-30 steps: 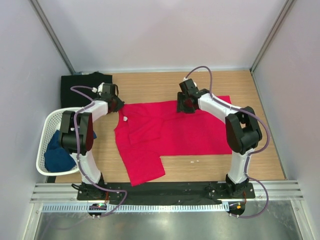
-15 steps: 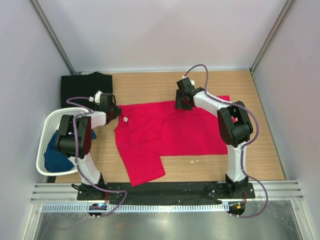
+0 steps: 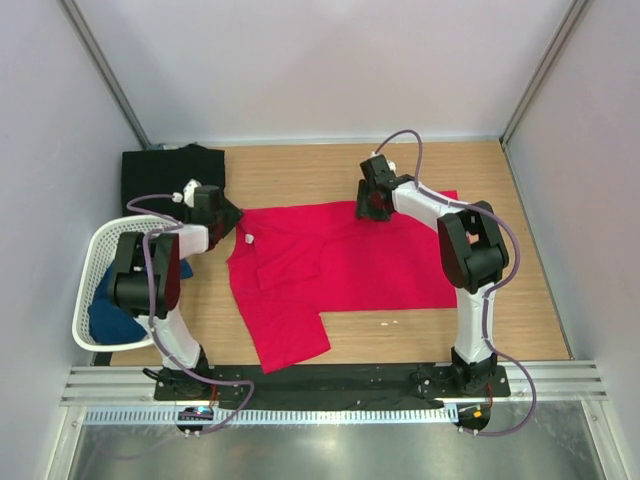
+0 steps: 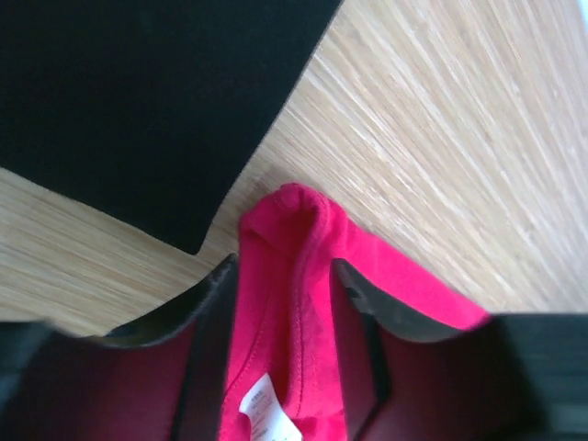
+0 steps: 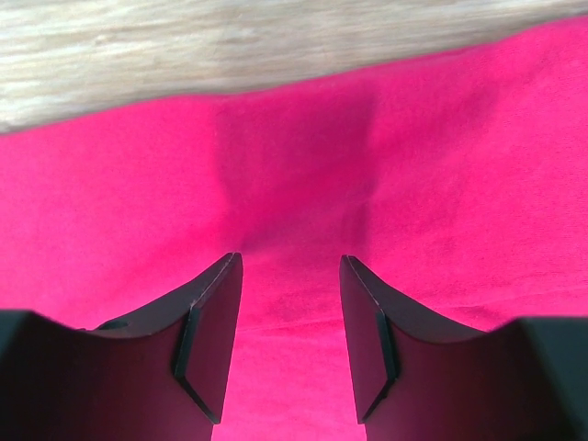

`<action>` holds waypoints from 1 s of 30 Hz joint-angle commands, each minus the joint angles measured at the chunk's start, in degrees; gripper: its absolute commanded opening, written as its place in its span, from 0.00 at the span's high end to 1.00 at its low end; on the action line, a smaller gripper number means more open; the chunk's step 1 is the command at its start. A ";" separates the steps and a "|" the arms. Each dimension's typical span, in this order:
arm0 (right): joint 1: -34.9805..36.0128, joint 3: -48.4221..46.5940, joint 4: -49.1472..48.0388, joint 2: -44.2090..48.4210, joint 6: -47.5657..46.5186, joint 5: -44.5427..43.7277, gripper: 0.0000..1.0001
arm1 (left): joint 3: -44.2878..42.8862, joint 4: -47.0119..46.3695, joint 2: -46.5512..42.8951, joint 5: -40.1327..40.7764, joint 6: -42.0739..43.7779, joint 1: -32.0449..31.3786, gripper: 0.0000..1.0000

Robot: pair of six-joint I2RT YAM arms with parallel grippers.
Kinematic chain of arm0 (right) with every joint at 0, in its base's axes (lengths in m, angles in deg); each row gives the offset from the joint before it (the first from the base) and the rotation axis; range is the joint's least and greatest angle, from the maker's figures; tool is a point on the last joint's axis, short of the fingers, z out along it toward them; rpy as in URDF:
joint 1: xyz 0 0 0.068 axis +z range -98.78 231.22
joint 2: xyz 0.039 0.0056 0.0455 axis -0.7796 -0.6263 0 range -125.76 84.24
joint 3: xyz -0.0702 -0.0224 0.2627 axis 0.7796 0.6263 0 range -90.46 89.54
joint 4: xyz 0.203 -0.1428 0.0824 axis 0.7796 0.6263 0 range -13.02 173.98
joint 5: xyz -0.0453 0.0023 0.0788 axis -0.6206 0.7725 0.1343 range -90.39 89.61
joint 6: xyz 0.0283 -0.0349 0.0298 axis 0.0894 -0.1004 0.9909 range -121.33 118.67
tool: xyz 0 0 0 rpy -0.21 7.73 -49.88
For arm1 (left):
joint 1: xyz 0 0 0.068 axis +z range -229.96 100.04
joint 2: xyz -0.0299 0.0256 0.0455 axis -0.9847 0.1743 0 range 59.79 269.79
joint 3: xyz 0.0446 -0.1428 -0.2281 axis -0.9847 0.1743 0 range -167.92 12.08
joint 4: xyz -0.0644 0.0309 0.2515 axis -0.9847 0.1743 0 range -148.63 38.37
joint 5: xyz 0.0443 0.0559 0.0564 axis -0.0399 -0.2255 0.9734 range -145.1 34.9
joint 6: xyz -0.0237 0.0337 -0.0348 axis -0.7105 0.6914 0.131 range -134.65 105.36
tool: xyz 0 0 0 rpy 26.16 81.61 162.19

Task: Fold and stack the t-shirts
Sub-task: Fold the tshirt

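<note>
Red t-shirt [image 3: 340, 265] lies spread on the wooden table [image 3: 300, 165], its long axis running left to right, white neck label [image 3: 250, 238] at the left end, hem to the right; left gripper [image 3: 222, 212] sits at the far collar-side corner, jaws parted around a ridge of red cloth, seemingly not pinching; right gripper [image 3: 372, 205] rests on the far edge, jaws half apart, holding nothing; a fold probably draws that far edge nearward.

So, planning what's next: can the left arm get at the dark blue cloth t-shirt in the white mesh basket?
Probably yes: the dark blue cloth t-shirt lies uncovered in the open-topped white mesh basket beside that arm's base.
</note>
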 commanded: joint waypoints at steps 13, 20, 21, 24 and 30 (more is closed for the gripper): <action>0.86 3.30 0.94 12.56 -1.67 5.18 0.46 | 2.72 15.29 -21.86 2.89 -0.38 -12.10 0.34; -0.19 10.69 -1.43 14.51 0.52 2.98 0.46 | 7.47 22.67 -26.54 5.45 -6.37 -24.50 0.35; -1.32 11.04 -1.70 14.24 0.87 2.81 0.47 | 7.82 23.38 -26.10 5.27 -6.46 -25.99 0.35; -3.09 10.08 -0.30 13.54 1.32 -0.26 0.47 | 8.70 23.91 -24.08 3.95 -7.42 -26.27 0.37; -8.88 8.24 -1.88 13.81 0.18 -4.58 0.45 | 1.09 26.98 -16.98 6.50 -3.21 -25.83 0.38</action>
